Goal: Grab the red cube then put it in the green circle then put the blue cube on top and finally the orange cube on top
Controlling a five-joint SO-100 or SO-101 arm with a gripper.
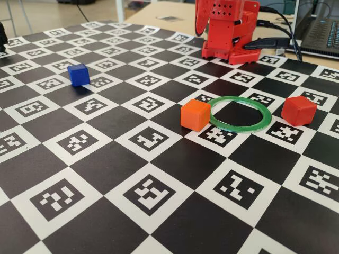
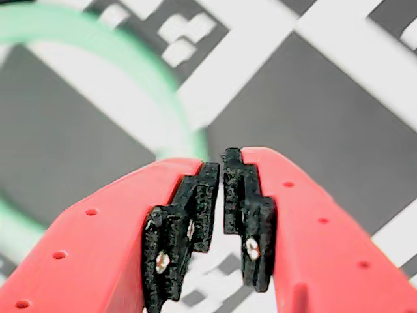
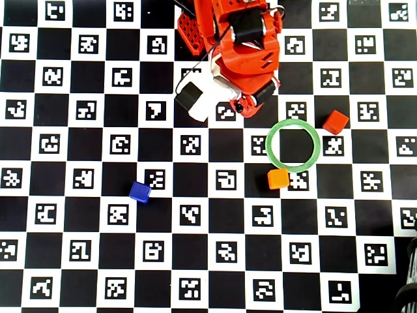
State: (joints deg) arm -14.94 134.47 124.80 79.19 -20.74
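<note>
My red gripper (image 2: pixel 221 160) is shut, its black pads almost touching with nothing between them. It hangs above the checkered mat beside the green circle (image 2: pixel 130 55), which shows blurred at the upper left of the wrist view. In the fixed view the green circle (image 1: pixel 238 129) lies flat with an open centre. The orange cube (image 1: pixel 195 115) touches its left rim and the red cube (image 1: pixel 298 110) sits just to its right. The blue cube (image 1: pixel 78 74) stands far off at the left. Overhead, the folded arm (image 3: pixel 241 52) is behind the green circle (image 3: pixel 268 145), with the red cube (image 3: pixel 335 121), orange cube (image 3: pixel 278 178) and blue cube (image 3: pixel 139 192) apart.
A black-and-white marker mat (image 1: pixel 159 211) covers the table. The arm's base (image 1: pixel 228 32) stands at the back, with cables and a laptop (image 1: pixel 318 32) behind it at the right. A dark object (image 3: pixel 407 293) sits at the overhead view's bottom right corner.
</note>
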